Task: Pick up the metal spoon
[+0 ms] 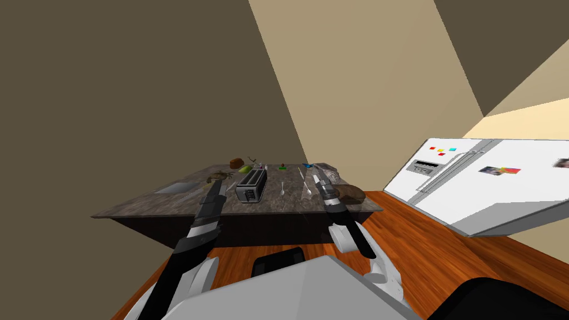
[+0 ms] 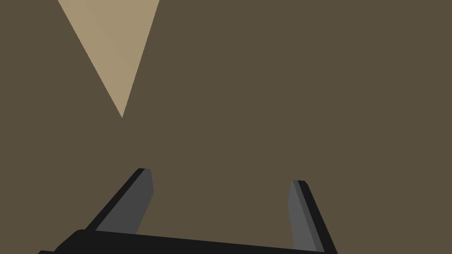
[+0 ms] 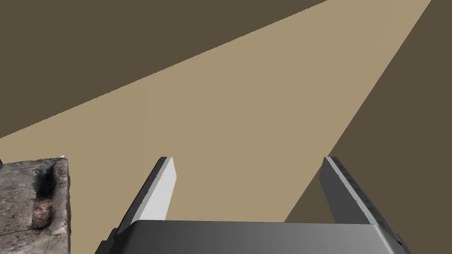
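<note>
A small pale spoon [image 1: 283,189] lies on the dark marbled counter [image 1: 166,203], just right of the toaster [image 1: 251,185]. Two other pale utensils [image 1: 303,174] lie a little further right. My right gripper [image 1: 315,178] hovers over the counter's right part, to the right of the spoon, beside those utensils; its fingers stand open and empty [image 3: 247,159], with a mottled grey corner of the counter [image 3: 35,203] off to one side. My left gripper [image 1: 223,182] is held above the counter left of the toaster, open with nothing between its fingers [image 2: 223,176].
A brown loaf [image 1: 350,193] sits at the counter's right front corner. Small items line the back edge: a brown lump [image 1: 236,163], a green thing [image 1: 244,169]. A sink [image 1: 175,188] is set in at left. A white fridge [image 1: 483,183] stands right, across wooden floor [image 1: 417,239].
</note>
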`<state>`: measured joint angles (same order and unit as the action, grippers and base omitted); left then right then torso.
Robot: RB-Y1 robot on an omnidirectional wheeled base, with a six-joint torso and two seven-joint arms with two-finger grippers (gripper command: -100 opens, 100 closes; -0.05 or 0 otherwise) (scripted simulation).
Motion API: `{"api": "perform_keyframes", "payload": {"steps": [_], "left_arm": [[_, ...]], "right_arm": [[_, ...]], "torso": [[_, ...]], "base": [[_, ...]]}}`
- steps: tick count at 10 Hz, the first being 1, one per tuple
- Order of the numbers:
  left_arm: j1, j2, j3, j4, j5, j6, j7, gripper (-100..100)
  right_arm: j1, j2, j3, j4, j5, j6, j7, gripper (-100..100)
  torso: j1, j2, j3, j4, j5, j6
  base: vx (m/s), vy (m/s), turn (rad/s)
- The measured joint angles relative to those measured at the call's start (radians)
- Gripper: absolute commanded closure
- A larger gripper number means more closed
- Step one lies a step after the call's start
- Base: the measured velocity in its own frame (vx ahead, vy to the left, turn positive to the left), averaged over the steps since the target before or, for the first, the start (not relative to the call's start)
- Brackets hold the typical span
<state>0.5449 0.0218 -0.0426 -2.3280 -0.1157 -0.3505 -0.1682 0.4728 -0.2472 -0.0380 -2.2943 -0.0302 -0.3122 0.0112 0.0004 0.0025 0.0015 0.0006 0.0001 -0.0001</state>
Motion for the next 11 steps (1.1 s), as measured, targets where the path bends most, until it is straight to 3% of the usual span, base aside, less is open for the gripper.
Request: {"api": "perform_keyframes", "payload": {"steps": [11], "left_arm": [[0.000,0.000,0.000,0.000,0.000,0.000,0.000,0]], "right_arm": [[0.006,-0.295,-0.019,0.138,-0.036,0.175,0.050,-100]], "torso": [[0.003,-0.001,-0.001,0.000,0.001,0.000]], "base": [[-0.021,0.038,0.070]]}}
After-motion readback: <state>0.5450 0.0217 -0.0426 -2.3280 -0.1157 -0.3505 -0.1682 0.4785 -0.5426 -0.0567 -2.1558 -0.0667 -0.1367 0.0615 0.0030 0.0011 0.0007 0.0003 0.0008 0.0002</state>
